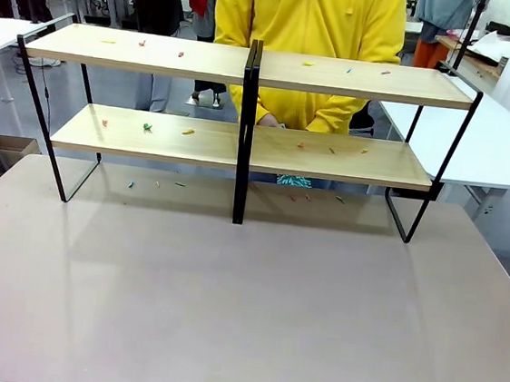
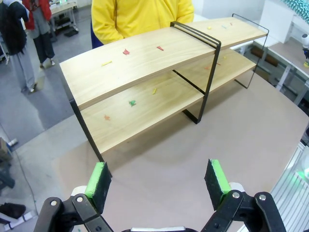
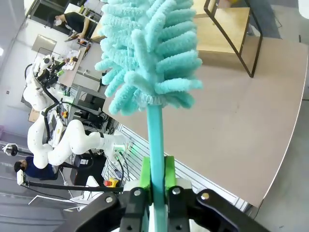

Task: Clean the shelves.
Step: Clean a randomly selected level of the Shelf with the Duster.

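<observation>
The shelves (image 1: 349,160) stand across the far half of the table, with two tiers of light wood boards on a black frame. Small coloured scraps (image 1: 188,132) are scattered over both tiers and on the table beneath. In the left wrist view my left gripper (image 2: 158,180) hangs open above the table, short of the shelves (image 2: 145,63), with nothing between its green pads (image 2: 99,181). In the right wrist view my right gripper (image 3: 157,181) is shut on the turquoise handle of a fluffy duster (image 3: 149,53), held in the air off the shelves' end (image 3: 227,29).
A person in a yellow top (image 1: 310,19) stands right behind the shelves, hands (image 1: 269,119) near the lower tier. The brown table (image 1: 224,315) is bare in front of the shelves. White tables (image 1: 498,134) flank it on both sides.
</observation>
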Controlling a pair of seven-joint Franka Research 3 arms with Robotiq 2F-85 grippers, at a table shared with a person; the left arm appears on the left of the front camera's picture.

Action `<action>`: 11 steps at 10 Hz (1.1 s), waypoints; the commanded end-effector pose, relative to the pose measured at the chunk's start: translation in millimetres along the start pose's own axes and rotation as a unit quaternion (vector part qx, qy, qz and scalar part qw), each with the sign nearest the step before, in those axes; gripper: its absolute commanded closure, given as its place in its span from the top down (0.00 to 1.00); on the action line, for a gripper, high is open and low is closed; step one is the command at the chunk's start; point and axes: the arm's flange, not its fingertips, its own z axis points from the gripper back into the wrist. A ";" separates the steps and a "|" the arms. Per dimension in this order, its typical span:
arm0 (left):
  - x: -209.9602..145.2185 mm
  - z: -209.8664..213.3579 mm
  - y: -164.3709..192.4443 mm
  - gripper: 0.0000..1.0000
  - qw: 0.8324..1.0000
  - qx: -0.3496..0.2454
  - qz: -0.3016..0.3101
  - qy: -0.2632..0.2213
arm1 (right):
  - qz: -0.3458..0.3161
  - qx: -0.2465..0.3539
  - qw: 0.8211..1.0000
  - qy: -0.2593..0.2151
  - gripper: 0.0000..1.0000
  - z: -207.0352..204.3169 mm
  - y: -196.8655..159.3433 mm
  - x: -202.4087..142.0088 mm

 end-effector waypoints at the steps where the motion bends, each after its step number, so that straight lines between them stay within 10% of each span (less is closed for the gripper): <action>1: 0.4 -1.3 0.6 1.00 1.000 -0.001 0.000 -0.004 | 0.005 0.009 1.000 -0.005 0.00 3.3 3.8 2.3; 3: 0.4 -1.3 0.6 1.00 1.000 -0.001 0.000 -0.004 | 0.037 -0.037 0.997 0.054 0.12 -18.5 33.4 8.6; 7: 0.4 -1.3 0.6 1.00 1.000 -0.001 0.000 -0.004 | 0.080 -0.179 0.966 0.169 0.12 -190.1 170.0 118.2; 11: 0.4 -1.3 0.6 1.00 1.000 -0.001 0.000 -0.004 | 0.138 -0.171 0.956 0.197 0.12 -261.1 215.7 110.6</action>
